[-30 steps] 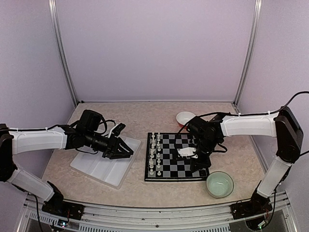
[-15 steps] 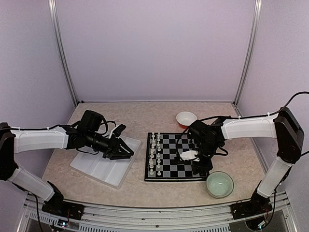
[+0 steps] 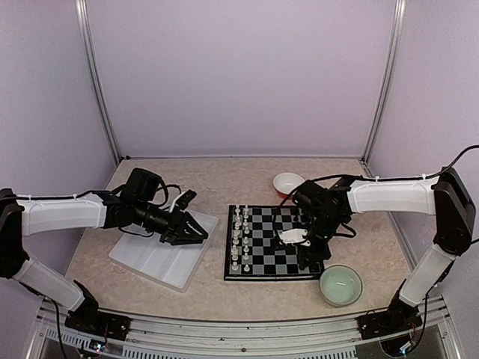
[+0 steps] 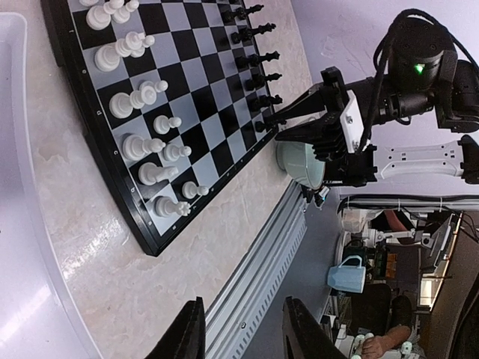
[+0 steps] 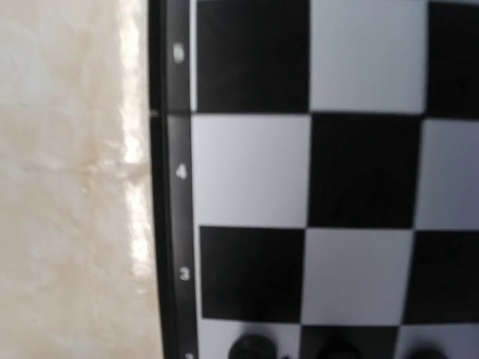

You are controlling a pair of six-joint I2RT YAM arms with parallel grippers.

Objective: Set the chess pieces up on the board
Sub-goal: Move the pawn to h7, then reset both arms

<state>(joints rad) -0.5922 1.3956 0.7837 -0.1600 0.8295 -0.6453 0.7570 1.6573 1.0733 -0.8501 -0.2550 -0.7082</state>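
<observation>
The board (image 3: 273, 241) lies flat at mid-table. White chess pieces (image 3: 239, 238) stand in two columns along its left side. The left wrist view shows black chess pieces (image 4: 258, 56) lined up on the opposite side. My right gripper (image 3: 301, 253) points down over the board's near right part, close above that black row. Its fingers (image 4: 299, 112) look slightly parted, with nothing seen between them. The right wrist view is blurred and shows only table top, the board's numbered border, board squares (image 5: 254, 172) and dark piece tops (image 5: 251, 348) at the bottom edge. My left gripper (image 3: 193, 230) hangs open and empty over the tray.
A white partitioned tray (image 3: 150, 262) sits left of the board. A red-and-white bowl (image 3: 287, 182) stands behind the board's far right corner. A pale green bowl (image 3: 341, 285) stands by its near right corner. The metal rail (image 4: 262, 254) marks the table's near edge.
My right gripper dipped towards the board's near right part, then lifted a little with its jaws parting. The left arm has stayed still.
</observation>
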